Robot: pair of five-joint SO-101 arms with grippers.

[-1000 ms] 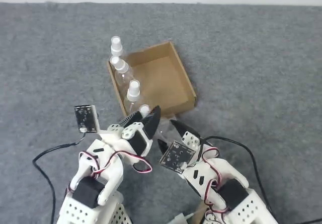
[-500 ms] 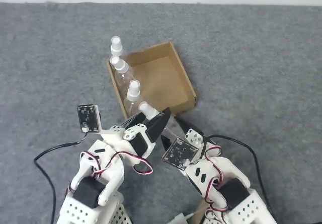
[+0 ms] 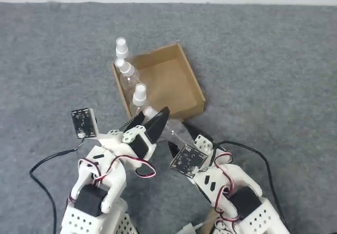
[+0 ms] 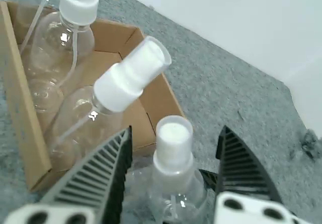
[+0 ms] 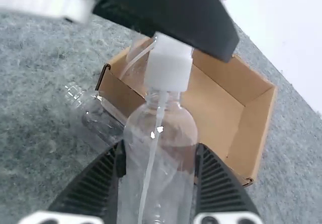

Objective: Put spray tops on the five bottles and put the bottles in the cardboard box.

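Bottles [image 3: 139,95] (three, capped) are standing in the cardboard box [image 3: 196,93]; right gripper [image 5: 157,183] is clamping a fourth bottle [image 5: 159,133] beside it, left gripper [image 4: 174,133] gaping around its spray top [image 5: 168,63]; fifth bottle [image 5: 90,116] is lying seemingly uncapped.

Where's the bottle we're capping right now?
In the high view, the bottle is held in the right pincer just outside the cardboard box's near wall, its spray top between the left pincer's open fingers.

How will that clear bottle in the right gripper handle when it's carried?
Probably light: the bottle looks empty. Its smooth round wall may slip in the right gripper. Set on its side, it would likely roll.
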